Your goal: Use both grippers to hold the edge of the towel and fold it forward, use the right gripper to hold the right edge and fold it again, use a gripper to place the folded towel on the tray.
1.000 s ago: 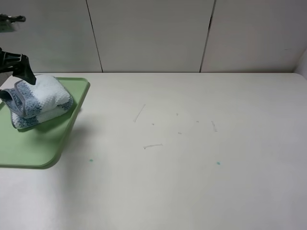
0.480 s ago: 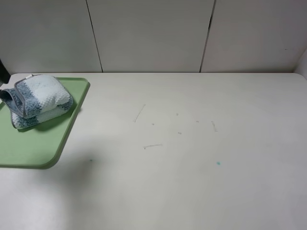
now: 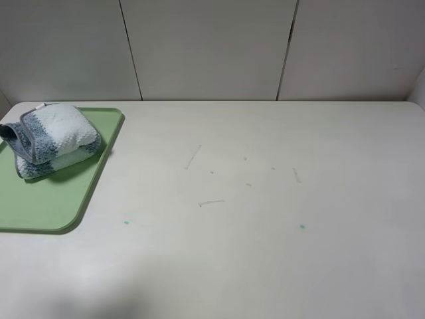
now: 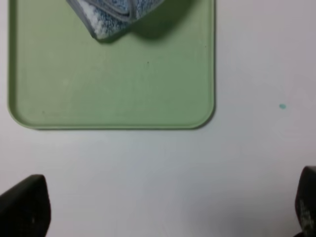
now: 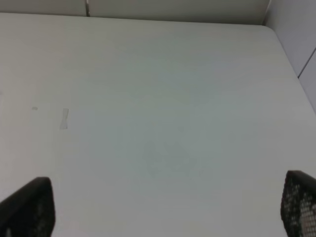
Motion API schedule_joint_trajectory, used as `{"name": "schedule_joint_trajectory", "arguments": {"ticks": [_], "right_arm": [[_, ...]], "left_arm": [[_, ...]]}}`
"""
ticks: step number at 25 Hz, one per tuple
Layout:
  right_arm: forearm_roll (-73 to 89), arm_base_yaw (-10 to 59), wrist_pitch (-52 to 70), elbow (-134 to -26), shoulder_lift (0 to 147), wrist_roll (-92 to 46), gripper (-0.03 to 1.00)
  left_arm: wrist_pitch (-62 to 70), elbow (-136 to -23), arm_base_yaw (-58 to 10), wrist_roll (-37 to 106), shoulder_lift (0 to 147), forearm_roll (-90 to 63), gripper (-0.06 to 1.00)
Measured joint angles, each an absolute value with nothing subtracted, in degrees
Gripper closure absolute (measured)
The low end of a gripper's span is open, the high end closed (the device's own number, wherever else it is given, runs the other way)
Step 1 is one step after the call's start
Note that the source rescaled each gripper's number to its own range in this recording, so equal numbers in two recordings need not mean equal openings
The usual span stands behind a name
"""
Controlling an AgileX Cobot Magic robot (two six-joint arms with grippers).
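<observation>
Left wrist, towel [image 4: 116, 15] on tray [image 4: 113, 94], beyond spread left claw [image 4: 163, 207]

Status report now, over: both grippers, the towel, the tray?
Left gripper open, empty. Right gripper open, empty, over bare table. Folded towel lies on tray. Nothing in the way.

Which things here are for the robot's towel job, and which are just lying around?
For the job:
- folded white and blue-grey striped terry towel
- flat light-green plastic tray, which the towel rests on
- left gripper and right gripper, both open

Just there:
- pale table, with small scuffs and teal specks
</observation>
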State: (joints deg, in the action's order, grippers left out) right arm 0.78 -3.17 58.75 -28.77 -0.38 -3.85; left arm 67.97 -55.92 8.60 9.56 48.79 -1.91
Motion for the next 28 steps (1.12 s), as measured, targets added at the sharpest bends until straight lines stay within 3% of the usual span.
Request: {"name": "schedule_joint_trajectory", "arguments": {"ticks": [12, 20, 28], "right_arm": [[0.78, -3.17, 58.75, -28.77, -0.38, -3.85, -0.03], [0.83, -3.17, 58.75, -28.77, -0.38, -3.85, -0.03], [0.88, -3.17, 58.75, -28.77, -0.38, -3.85, -0.03]], "left_arm": [[68.03, -44.3, 8.38, 12.45, 23.8, -6.61, -0.06], [62.6, -33.42, 2.4, 12.45, 9.49, -6.15, -0.06], [60.99, -28.72, 1.68, 11.62, -0.2, -5.79, -0.06]]}}
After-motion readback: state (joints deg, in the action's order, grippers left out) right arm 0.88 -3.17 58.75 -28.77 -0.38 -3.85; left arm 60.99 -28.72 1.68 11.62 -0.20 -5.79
